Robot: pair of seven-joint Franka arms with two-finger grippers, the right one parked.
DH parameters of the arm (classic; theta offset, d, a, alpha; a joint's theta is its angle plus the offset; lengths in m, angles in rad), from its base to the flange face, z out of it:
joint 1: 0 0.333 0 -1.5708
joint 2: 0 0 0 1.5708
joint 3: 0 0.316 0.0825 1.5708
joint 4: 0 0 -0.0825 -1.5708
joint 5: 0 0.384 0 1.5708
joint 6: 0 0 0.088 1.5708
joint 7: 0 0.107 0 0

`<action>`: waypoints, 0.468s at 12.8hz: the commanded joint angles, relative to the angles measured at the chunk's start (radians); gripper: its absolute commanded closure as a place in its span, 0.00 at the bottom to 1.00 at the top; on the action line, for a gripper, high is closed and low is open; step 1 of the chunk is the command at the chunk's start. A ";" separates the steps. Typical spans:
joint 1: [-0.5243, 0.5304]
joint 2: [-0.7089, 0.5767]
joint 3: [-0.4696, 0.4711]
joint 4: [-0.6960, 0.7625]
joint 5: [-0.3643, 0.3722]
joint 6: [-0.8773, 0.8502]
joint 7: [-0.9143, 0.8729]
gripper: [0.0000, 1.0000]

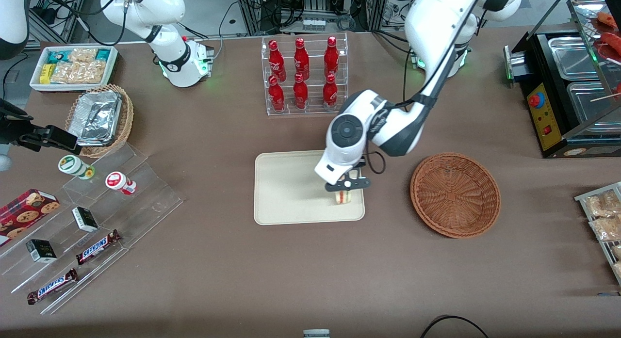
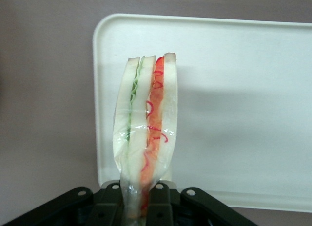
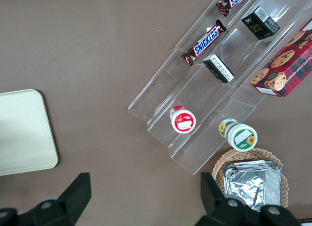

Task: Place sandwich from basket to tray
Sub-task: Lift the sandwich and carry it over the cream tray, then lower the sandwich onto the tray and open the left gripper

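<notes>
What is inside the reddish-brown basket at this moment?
Nothing: the basket shows only bare weave. The sandwich is over the tray, pinched in the tool; whether it touches the tray is hidden.

Brown table (image 1: pixel 310 280) bears tray (image 1: pixel 281 192), basket (image 1: pixel 455 195).

glossy white arm, dark grey joint bands, black gripper (image 1: pixel 347 191), looping black cable

Brown matting is covering the whole table (image 1: pixel 213 280), lying flat under soft, even light. The clear bottle rack (image 1: pixel 305 73) is standing at the table's back edge. Farther from the front camera than the rack, dark cables (image 1: pixel 271 8) are trailing over grey floor (image 1: pixel 204 8). Toward the working arm's end from the rack, a black counter machine (image 1: pixel 567 90) is sitting.
</notes>
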 commanded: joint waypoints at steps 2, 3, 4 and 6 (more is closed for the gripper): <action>-0.075 0.116 0.014 0.162 0.003 -0.016 -0.089 1.00; -0.089 0.136 0.014 0.182 -0.002 -0.014 -0.097 1.00; -0.104 0.155 0.012 0.198 -0.003 -0.011 -0.106 1.00; -0.127 0.176 0.012 0.203 -0.003 0.039 -0.141 1.00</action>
